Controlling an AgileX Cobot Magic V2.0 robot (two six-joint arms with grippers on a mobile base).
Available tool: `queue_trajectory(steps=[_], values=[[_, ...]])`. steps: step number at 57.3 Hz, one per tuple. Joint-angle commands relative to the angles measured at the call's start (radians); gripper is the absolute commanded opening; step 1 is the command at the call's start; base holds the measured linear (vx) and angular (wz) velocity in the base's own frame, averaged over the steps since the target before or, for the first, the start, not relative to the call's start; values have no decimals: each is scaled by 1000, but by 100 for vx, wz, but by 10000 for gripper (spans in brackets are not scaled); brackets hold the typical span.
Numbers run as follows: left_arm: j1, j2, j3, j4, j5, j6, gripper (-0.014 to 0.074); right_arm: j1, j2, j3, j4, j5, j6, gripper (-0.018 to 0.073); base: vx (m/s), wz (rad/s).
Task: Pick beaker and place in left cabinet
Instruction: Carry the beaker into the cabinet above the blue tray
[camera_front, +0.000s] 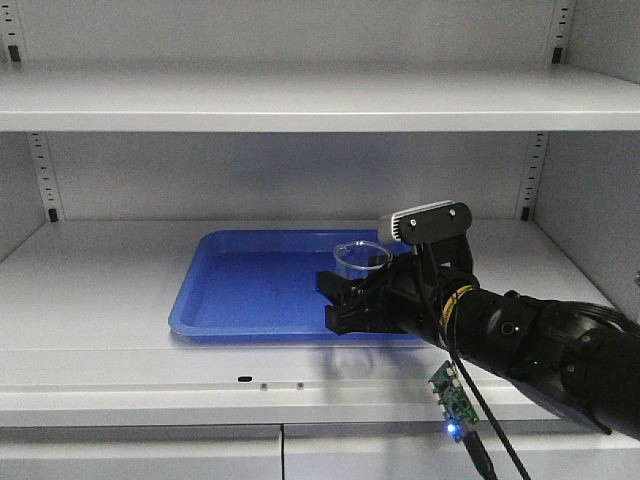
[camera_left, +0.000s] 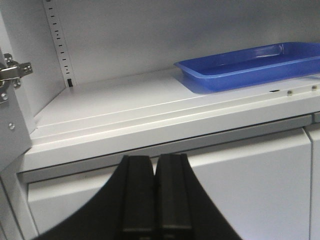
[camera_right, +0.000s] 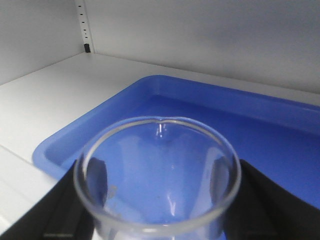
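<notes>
right hand (camera_front: 345, 298) clamped round small clear glass beaker (camera_front: 360, 258), hovering over blue plastic tray (camera_front: 250, 290) on pale grey cabinet shelf (camera_front: 90, 290). left hand (camera_left: 155, 195) pinched closed, empty. imo lower slow, keep beaker upright, then release.

The beaker (camera_front: 360, 262) is small, clear glass, cylindrical, with a round flared rim and a pouring lip. It stands upright over the near right part of a blue tray (camera_front: 240, 285). The left cabinet (camera_front: 300, 100) is pale grey-white metal with flat shelves and slotted side rails; the beaker is held at its open front, above the lower shelf.
</notes>
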Motion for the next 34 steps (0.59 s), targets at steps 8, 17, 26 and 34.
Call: queue_trajectory(steps=[8,17,26,34], values=[[-1,-19,16,-3,-84,-3,1,-3,-46,-29,12,-70,-1,-1,15,-2],[-1,-19,16,-3,-84,-3,1,-3,-46,-29,12,-70,-1,-1,12,-2],[-1,-19,16,-3,-84,-3,1,-3,-46,-29,12,-70,-1,-1,8,-3],[-1,-19,16,-3,-84,-3,1,-3,-46,-29,12,-72,-1,-1,5,-3]])
